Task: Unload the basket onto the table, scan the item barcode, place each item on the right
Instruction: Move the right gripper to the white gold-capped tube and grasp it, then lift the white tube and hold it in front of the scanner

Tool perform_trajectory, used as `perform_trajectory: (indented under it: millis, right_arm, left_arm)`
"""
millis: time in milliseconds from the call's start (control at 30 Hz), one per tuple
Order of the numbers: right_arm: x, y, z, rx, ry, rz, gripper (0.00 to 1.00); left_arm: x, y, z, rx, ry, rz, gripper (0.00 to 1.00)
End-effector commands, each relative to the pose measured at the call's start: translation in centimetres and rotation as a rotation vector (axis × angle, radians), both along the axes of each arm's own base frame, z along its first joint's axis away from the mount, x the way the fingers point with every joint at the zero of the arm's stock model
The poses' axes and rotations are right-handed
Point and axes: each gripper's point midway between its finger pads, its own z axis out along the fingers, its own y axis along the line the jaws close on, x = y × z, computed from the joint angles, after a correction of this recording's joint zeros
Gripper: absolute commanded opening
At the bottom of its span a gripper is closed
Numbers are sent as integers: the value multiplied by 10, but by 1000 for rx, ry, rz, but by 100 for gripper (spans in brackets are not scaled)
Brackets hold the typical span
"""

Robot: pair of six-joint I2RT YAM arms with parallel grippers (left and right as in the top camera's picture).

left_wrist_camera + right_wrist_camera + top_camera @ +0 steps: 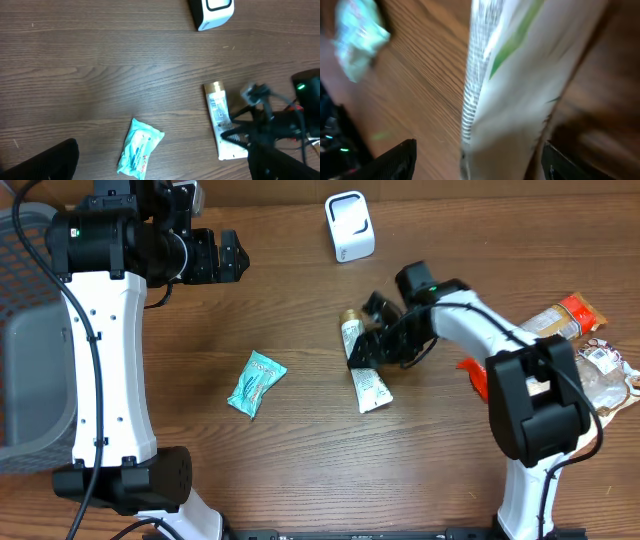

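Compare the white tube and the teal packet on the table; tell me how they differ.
The tube is long and white with a gold cap; the packet is shorter, teal and crinkled. The tube sits between the open fingers of the right gripper; the packet lies apart, untouched. Both lie flat on the wooden table.

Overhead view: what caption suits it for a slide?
Right gripper open over a white tube lying on the table, scanner beyond.
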Motion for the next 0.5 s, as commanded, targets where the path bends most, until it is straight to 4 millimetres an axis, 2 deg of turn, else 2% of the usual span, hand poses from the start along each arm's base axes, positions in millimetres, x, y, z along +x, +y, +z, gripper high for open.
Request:
perform_trajectory:
  millis: [0, 67, 100, 133, 233, 467]
  right_arm:
    - [-8, -9, -15, -109, -23, 16, 80]
    - [-8, -9, -16, -115, -25, 18, 80]
    - [-8, -9, -16, -114, -26, 17, 76]
    - [-7, -9, -16, -114, -26, 13, 70]
    - [-6, -9, -16, -114, -21, -5, 41]
    - [-6, -7, -14, -106, -2, -32, 12]
  left_arm:
    - [1, 0, 0, 12, -6, -19, 100]
    - [1, 0, 0, 12, -6, -19, 100]
    - [1, 0, 0, 12, -6, -19, 99]
    - [1, 0, 0, 12, -6, -19, 100]
    - [1, 0, 0, 12, -6, -19, 100]
    - [1, 0, 0, 13, -6, -19, 100]
